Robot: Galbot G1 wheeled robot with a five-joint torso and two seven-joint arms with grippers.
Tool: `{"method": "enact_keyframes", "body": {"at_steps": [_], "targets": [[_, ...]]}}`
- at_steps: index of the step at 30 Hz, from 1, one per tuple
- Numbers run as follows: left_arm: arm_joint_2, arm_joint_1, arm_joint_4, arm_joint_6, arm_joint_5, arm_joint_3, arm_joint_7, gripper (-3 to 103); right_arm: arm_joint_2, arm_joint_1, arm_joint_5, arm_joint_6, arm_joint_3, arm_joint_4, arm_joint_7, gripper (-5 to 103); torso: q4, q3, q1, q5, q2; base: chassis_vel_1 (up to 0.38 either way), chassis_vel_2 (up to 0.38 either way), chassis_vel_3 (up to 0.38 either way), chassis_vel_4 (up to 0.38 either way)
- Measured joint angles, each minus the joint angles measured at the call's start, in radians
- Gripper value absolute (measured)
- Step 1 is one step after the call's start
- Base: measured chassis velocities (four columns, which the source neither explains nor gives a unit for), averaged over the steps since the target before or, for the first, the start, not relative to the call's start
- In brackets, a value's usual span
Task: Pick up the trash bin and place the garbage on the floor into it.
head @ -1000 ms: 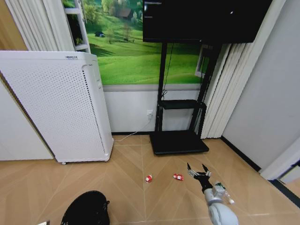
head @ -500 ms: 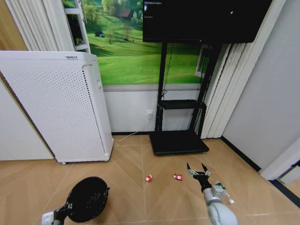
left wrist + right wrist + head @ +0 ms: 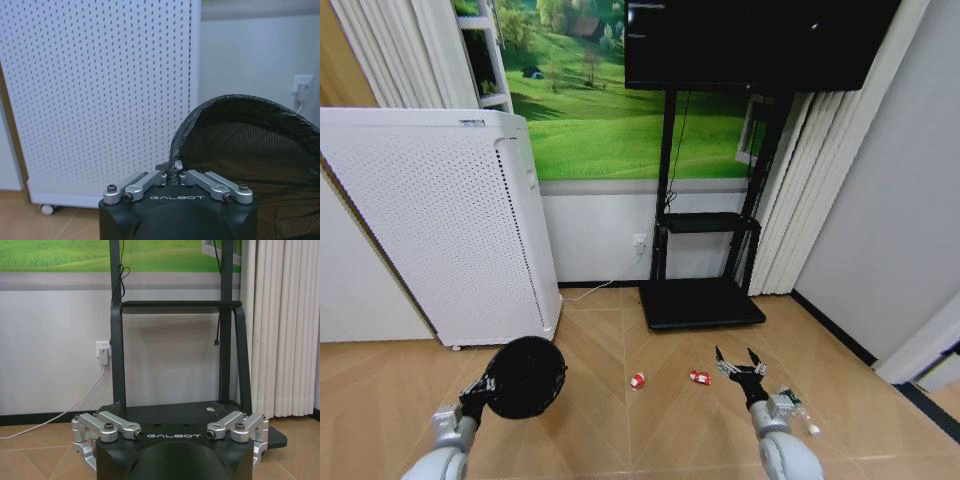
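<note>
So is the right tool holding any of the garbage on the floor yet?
No, in the head view the right tool hangs open and empty, with the red wrapper lying beside it on the floor.

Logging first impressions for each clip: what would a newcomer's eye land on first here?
Probably the black trash bin, lifted off the floor by the left end effector, shut on its rim, in front of the white perforated appliance. Next, the right end effector, open, hovering near two red-and-white litter pieces and a clear bottle.
</note>
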Motion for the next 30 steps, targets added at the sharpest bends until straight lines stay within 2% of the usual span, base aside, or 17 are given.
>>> {"method": "enact_keyframes", "body": {"at_steps": [5, 11, 14, 16, 17, 20, 23, 25, 30], "targets": [[0.016, -0.067, 0.015, -0.063, -0.009, 0.016, 0.016, 4, -0.001, 0.004, 0.030, -0.084, -0.026, 0.044, 0.017, 100, 0.0003, 0.000, 0.000, 0.0000, 0.000, 0.000, 0.000, 0.000, 0.000], [0.049, -0.131, 0.014, -0.081, -0.030, 0.064, 0.032, 4, 0.004, 0.025, 0.039, -0.117, -0.045, 0.037, 0.014, 100, 0.0003, 0.000, 0.000, 0.0002, 0.000, 0.000, 0.000, 0.000, 0.000], [0.068, -0.165, 0.012, -0.085, -0.033, 0.115, 0.042, 4, 0.001, 0.020, 0.068, -0.156, -0.047, 0.046, -0.014, 100, 0.0000, 0.000, 0.000, 0.0001, 0.000, 0.000, 0.000, 0.000, 0.000], [0.075, -0.186, 0.009, -0.085, -0.027, 0.169, 0.043, 4, -0.009, 0.014, 0.082, -0.193, -0.046, 0.053, -0.059, 100, -0.0003, 0.000, 0.000, -0.0001, 0.000, 0.000, 0.000, 0.000, 0.000], [0.075, -0.186, 0.009, -0.085, -0.027, 0.169, 0.043, 4, -0.009, 0.014, 0.082, -0.193, -0.046, 0.053, -0.059, 100, -0.0003, 0.000, 0.000, -0.0001, 0.000, 0.000, 0.000, 0.000, 0.000], [0.079, -0.224, 0.006, -0.077, -0.012, 0.262, 0.032, 4, -0.014, 0.020, 0.080, -0.201, -0.046, 0.043, -0.082, 100, 0.0000, 0.000, 0.000, 0.0000, 0.000, 0.000, 0.000, 0.000, 0.000], [0.080, -0.238, 0.012, -0.074, -0.005, 0.289, 0.027, 4, -0.012, 0.026, 0.078, -0.201, -0.042, 0.035, -0.082, 100, -0.0002, 0.000, 0.000, 0.0001, 0.000, 0.000, 0.000, 0.000, 0.000], [0.092, -0.270, 0.038, -0.069, 0.003, 0.347, 0.013, 4, -0.004, 0.044, 0.074, -0.201, -0.028, 0.017, -0.085, 100, 0.0002, 0.000, 0.000, -0.0001, 0.000, 0.000, 0.000, 0.000, 0.000], [0.118, -0.318, 0.082, -0.069, 0.006, 0.398, 0.004, 4, 0.000, 0.047, 0.078, -0.199, -0.016, 0.007, -0.090, 100, 0.0003, 0.000, 0.000, 0.0000, 0.000, 0.000, 0.000, 0.000, 0.000]]}}
